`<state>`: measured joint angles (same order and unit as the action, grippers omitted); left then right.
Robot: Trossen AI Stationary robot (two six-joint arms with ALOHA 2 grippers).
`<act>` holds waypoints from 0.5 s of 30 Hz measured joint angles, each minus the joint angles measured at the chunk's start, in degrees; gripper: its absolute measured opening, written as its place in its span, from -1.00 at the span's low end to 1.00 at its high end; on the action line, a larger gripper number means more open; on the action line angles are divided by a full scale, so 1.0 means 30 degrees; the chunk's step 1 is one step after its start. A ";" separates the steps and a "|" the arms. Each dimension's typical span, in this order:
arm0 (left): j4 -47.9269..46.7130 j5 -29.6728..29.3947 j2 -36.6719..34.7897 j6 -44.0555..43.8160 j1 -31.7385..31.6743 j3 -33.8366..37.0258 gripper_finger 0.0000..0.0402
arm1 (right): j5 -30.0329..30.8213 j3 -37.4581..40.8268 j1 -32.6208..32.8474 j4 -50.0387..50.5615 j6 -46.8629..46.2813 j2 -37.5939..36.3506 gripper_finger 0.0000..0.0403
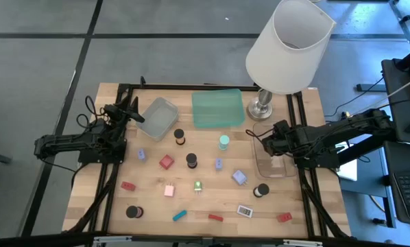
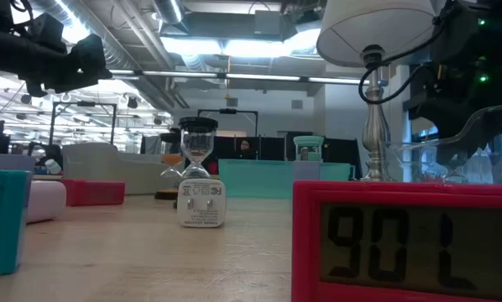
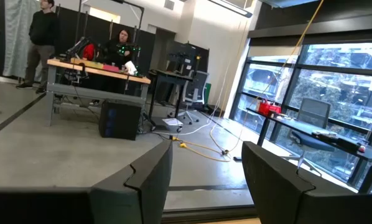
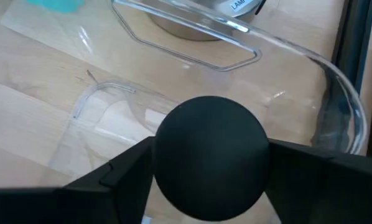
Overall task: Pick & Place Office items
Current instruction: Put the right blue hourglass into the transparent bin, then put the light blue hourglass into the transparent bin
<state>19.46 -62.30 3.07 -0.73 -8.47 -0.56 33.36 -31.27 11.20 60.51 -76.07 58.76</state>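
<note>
**High view.** The right pincer (image 1: 265,139) hangs over the far half of the clear plastic tray (image 1: 273,169), which lies on the wooden desk (image 1: 157,199) beside the foot of the white-shaded lamp (image 1: 291,41). The left pincer (image 1: 135,115) waits at the corner of the grey tray (image 1: 158,116). A translucent green tray (image 1: 219,108) lies between the two. Most office items are loose on the desk, among them a black short cylinder (image 1: 191,160), a mint-green cap (image 1: 223,142), a red block (image 1: 166,162) and a teal bar (image 1: 179,215).

**Low view.** A red-framed digital clock (image 2: 402,243) and a white plug adapter (image 2: 201,205) fill the foreground. The carried piece cannot be made out here.

**Left wrist view.** The left pincer (image 3: 206,180) is spread and empty, and points out into the room.

**Right wrist view.** The right pincer (image 4: 211,171) pinches a black round-topped cylinder (image 4: 211,146), one finger (image 4: 111,180) against each side. The piece is held above the floor of the clear tray (image 4: 341,93) and does not look set down.

**Step in hand.** This is judged to be the placing stage of one pick-and-place cycle, early in the task as a whole. The next move calls for the fingers to part so that the cylinder drops inside the tray wall. The arm should then lift straight up, clear of the rim and the lamp foot, before reaching for another loose piece.
</note>
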 joint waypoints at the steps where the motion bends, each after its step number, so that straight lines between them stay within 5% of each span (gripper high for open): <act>1: -0.0007 0.0000 0.0000 0.0000 0.0001 -0.0001 -0.05 | -0.0005 -0.0141 0.0000 0.0022 0.0015 0.0000 0.34; 15: 0.0000 0.0000 0.0000 -0.0003 0.0004 0.0000 -0.05 | 0.0672 -0.6078 0.0000 0.2486 0.4135 -0.0005 0.53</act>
<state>19.46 -62.30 3.07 -0.74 -8.46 -0.56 35.38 -49.50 11.20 67.96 -63.67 58.75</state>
